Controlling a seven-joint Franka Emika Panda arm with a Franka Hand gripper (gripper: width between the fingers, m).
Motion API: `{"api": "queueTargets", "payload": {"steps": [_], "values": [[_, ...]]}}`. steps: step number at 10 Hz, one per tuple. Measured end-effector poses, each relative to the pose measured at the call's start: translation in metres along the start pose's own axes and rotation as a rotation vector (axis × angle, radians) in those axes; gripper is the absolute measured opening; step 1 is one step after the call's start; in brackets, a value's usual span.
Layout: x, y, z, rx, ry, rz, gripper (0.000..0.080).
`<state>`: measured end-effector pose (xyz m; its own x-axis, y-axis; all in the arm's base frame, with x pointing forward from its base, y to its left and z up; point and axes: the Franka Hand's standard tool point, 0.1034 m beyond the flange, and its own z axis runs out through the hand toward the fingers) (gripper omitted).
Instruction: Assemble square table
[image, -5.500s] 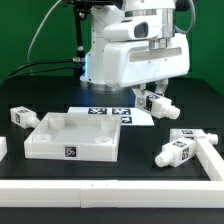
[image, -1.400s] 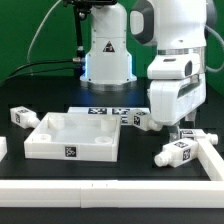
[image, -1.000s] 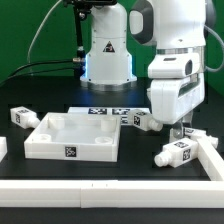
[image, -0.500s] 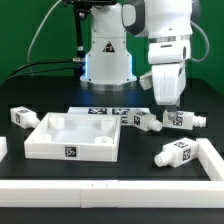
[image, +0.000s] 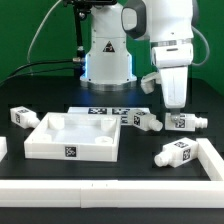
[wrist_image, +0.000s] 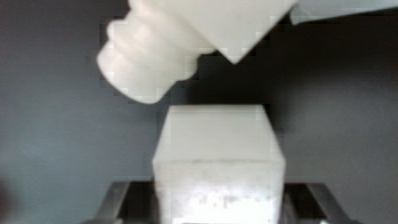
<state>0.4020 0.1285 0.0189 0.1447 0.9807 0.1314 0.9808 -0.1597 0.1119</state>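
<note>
Pincer (image: 181, 119) clenched on a table leg (image: 184, 121), resting on the tabletop (image: 120, 160) at the exterior view's right. Square top (image: 70, 137) flat at left-centre, another leg (image: 140, 119) beside it.

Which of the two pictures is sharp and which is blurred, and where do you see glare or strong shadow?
The exterior view is sharp: the tags on the square top and the legs read clearly, and the arm's white shell shows soft glare. The wrist view is blurred and dim: the leg held close to the lens looks grainy, and another leg behind it is bright and soft-edged against the dark table.
</note>
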Motion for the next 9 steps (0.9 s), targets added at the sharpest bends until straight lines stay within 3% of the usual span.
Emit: {"api": "queueTargets", "payload": {"steps": [2,4,5,6,8,9], "values": [[-0.004,0.001,0.001,0.002,0.000,-0.010,0.0282],[-0.004,0.000,0.002,0.003,-0.001,-0.010,0.0546],[-0.002,0.001,0.000,0.002,-0.002,-0.020,0.0546],[0.003,0.008,-0.012,-0.012,-0.007,-0.045,0.0628],[-0.002,0.044,-0.037,-0.009,-0.059,-0.101,0.0643],[0.004,0.069,-0.041,-0.018,-0.069,-0.173,0.0648]]}}
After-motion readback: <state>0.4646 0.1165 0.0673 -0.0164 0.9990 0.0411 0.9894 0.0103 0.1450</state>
